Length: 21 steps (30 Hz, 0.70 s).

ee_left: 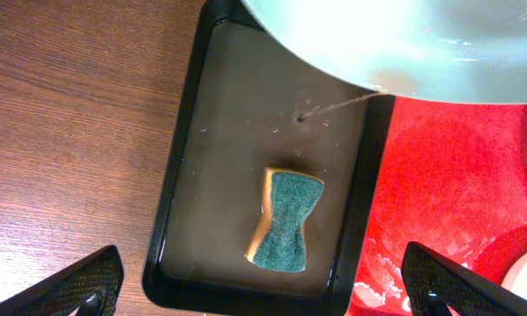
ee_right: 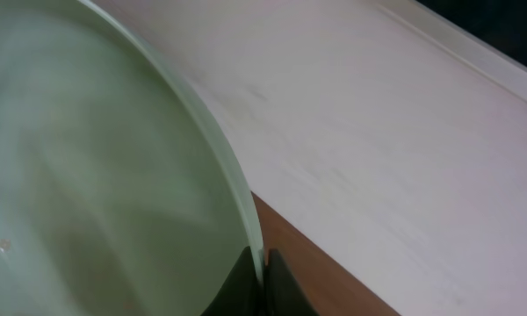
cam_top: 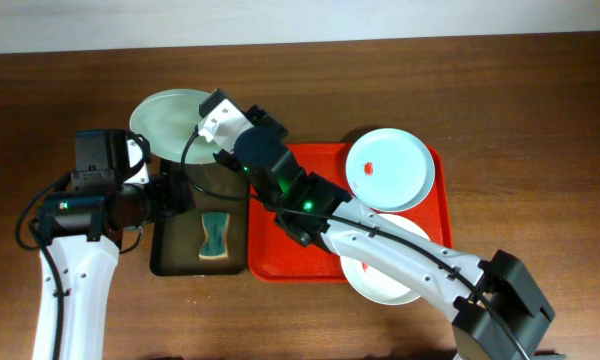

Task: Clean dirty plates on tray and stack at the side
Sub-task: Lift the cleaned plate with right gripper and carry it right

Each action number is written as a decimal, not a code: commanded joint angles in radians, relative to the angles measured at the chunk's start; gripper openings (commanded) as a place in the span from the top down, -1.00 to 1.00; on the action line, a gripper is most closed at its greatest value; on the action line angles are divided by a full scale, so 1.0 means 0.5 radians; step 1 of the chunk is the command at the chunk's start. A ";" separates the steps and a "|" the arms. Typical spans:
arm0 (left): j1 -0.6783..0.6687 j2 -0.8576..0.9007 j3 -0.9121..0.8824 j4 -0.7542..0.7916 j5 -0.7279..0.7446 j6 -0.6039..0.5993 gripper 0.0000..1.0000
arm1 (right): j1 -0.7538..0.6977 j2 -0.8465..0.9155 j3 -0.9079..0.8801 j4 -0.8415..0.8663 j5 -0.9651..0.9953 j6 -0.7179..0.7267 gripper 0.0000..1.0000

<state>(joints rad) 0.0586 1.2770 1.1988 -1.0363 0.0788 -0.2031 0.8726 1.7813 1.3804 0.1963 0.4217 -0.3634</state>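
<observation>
My right gripper (cam_top: 208, 128) is shut on the rim of a pale mint plate (cam_top: 170, 120), held tilted above the far end of the dark tray; the fingers (ee_right: 263, 276) pinch its edge (ee_right: 114, 193). This plate shows at the top of the left wrist view (ee_left: 404, 44), dripping water. A second plate (cam_top: 388, 168) with a small red smear lies at the red tray's (cam_top: 290, 250) far right corner. A third plate (cam_top: 380, 280) lies at its near edge, partly under my right arm. My left gripper (ee_left: 263, 285) is open and empty above the dark tray's left edge.
A narrow dark tray (cam_top: 175, 262) left of the red tray holds a green and yellow sponge (cam_top: 214, 236), also seen in the left wrist view (ee_left: 285, 221). The red tray (ee_left: 457, 175) is wet. Brown table and a pale wall strip lie beyond.
</observation>
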 commanded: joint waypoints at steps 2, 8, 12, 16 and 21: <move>0.006 -0.018 0.027 -0.002 0.022 -0.012 -0.99 | 0.050 -0.062 0.056 0.057 0.018 0.008 0.92; 0.006 -0.018 0.027 -0.002 0.022 -0.012 -0.99 | 0.051 -0.061 0.056 0.058 0.017 0.009 0.92; 0.006 -0.018 0.027 -0.003 0.022 -0.012 -0.98 | 0.060 -0.061 0.056 0.066 0.178 -0.043 0.92; 0.006 -0.018 0.027 -0.002 0.022 -0.012 -0.98 | 0.065 -0.065 0.056 0.037 0.323 -0.008 0.92; 0.006 -0.018 0.027 -0.002 0.022 -0.012 -0.99 | 0.074 -0.072 0.056 0.036 0.388 0.009 0.92</move>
<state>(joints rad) 0.0586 1.2770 1.1988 -1.0363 0.0788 -0.2031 0.8986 1.7809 1.3804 0.2108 0.5873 -0.3771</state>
